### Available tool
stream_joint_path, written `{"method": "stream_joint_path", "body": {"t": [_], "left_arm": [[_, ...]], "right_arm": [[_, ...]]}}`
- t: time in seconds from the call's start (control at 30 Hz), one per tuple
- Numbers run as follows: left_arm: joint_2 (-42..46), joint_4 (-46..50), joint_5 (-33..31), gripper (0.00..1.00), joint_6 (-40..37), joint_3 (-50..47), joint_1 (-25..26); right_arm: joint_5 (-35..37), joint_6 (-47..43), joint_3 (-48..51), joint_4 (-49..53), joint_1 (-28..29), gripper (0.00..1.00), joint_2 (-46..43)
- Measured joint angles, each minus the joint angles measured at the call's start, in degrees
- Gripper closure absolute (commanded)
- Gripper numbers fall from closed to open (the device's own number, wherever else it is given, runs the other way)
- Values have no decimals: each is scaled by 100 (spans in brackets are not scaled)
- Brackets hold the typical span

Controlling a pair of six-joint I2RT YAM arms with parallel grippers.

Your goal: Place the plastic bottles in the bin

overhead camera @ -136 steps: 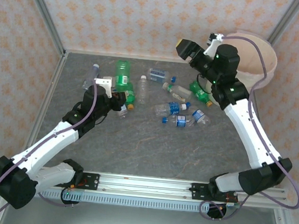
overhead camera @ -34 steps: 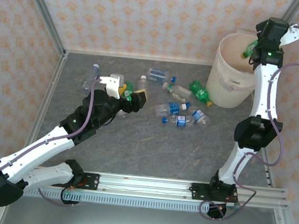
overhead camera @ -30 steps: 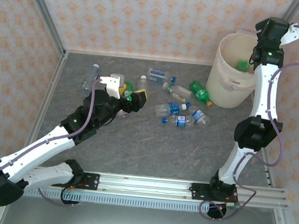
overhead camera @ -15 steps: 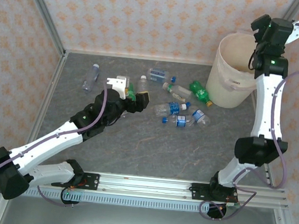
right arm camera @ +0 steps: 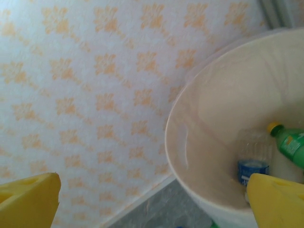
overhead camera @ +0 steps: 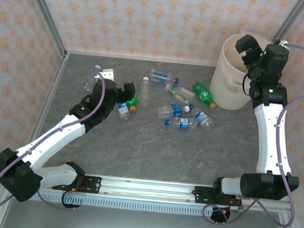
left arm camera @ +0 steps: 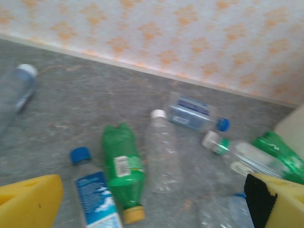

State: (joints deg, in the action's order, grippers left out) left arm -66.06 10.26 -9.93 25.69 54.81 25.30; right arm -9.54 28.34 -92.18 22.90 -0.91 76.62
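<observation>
The left end effector (overhead camera: 124, 91) hangs released over bottles (overhead camera: 176, 110) scattered on the surface (overhead camera: 154, 146), the right end effector (overhead camera: 248, 50) released above the bin (overhead camera: 226, 94), which holds a green bottle (right arm camera: 290, 145) and a clear bottle (right arm camera: 254, 154).

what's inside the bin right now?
In the bin: a green bottle with yellow cap and a clear bottle with blue label. The rest of its floor is covered by a yellow finger pad or out of frame.

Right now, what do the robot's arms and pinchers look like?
Both the left arm and right arm are white tubes with black joints, each trailing a lilac cable. Their fingers are yellow; the right arm shows small green lights.
</observation>
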Motion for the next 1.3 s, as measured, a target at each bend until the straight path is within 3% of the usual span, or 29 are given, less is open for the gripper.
{"method": "stream_joint_path", "body": {"t": [0.13,0.43,0.67,0.93,1.3], "left_arm": [[-170,229,4,1,-4,98,-577],[-1161,376,7,1,-199,350,-1631],[-1989,363,72,1,-328,782,-2516],[-3252,319,389,1,-566,1652,-3104],[-4903,321,1121,6,-785,2682,-3480]], "right_arm": [[-507,-162,568,-136,240,0,-356],[-1123,-549,1130,-186,1401,0,-608],[-1294,-866,1047,68,1593,0,-640],[-1453,-955,968,350,1733,0,-728],[-1355,-953,741,695,2387,1,-713]]}}
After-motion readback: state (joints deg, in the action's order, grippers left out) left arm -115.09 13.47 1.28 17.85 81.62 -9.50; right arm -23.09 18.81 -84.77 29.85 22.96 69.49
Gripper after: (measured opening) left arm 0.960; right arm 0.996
